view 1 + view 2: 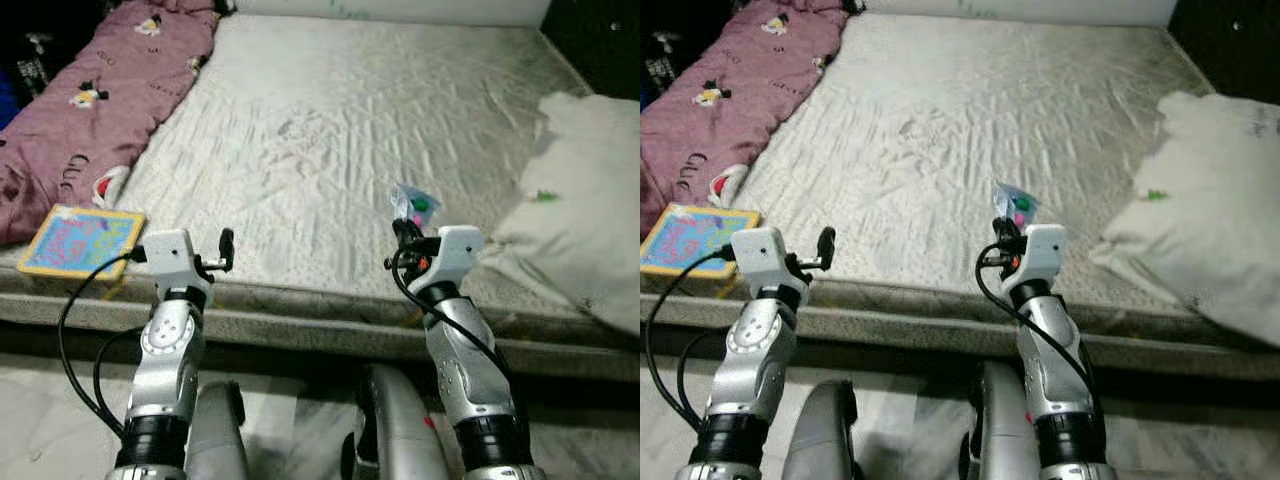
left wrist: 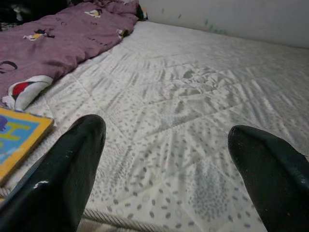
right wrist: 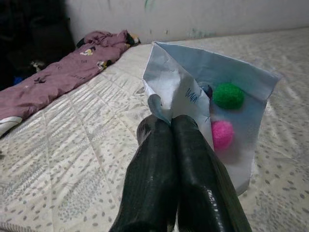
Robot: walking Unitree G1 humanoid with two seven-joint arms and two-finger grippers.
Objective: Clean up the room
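mattress (image 1: 330, 130) quilted, pale | purple blanket (image 1: 90, 100) left | right claw (image 3: 169, 126) pinching folded white paper | left claw (image 2: 164, 159) spread

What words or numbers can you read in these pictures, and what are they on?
Folded white paper pinched in the right gripper: blue writing, too blurred to read.
Purple blanket: dark letters, unreadable.
Colourful book: a large letter-like shape, too blurred to be sure.
Pillow: faint writing, unreadable.
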